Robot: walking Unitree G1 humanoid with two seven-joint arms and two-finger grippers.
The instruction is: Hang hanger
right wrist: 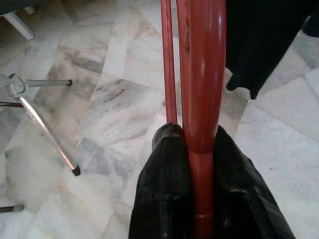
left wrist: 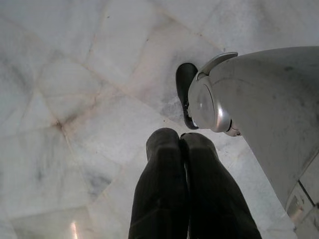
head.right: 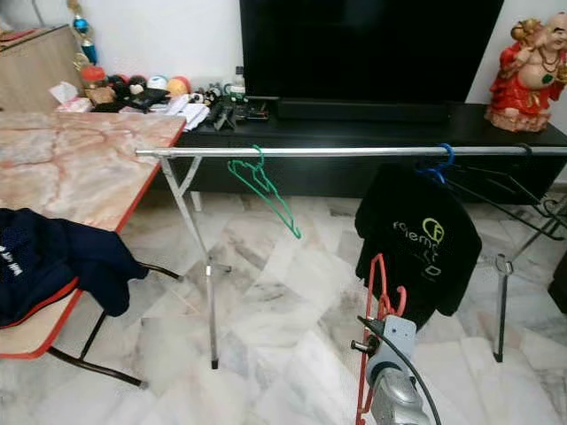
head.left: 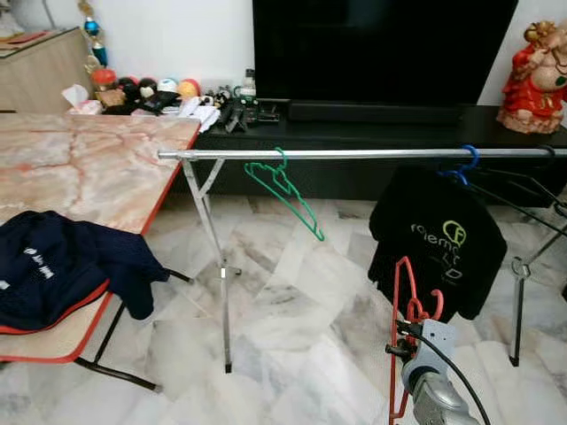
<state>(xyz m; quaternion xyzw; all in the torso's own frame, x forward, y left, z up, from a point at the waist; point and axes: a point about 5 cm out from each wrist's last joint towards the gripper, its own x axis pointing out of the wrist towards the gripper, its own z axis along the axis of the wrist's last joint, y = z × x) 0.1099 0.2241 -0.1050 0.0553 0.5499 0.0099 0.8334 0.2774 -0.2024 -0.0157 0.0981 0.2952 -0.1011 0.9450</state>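
A red hanger (right wrist: 202, 89) is clamped between the two black fingers of the right gripper (right wrist: 198, 164), which is held low before the robot, below the level of the rail and just beside the black T-shirt (head.left: 438, 239). Seen from the head, the red hanger stands roughly upright above the silver right arm (head.left: 431, 390), its hook near the shirt's lower edge; contact between them cannot be told. A metal drying-rack rail (head.left: 354, 154) is stretched across the scene on crossed legs over a marble floor (head.left: 301, 336). On the rail a green hanger (head.left: 285, 190) is hung empty and tilted, well apart from the black T-shirt, which is carried on a blue hanger (head.left: 464, 163). The left gripper (left wrist: 180, 144) is pointed down at the floor, its fingers pressed together around nothing. A dark blue garment (head.left: 62, 266) is draped over the near corner of a marble-patterned table (head.left: 97, 168) to the left.
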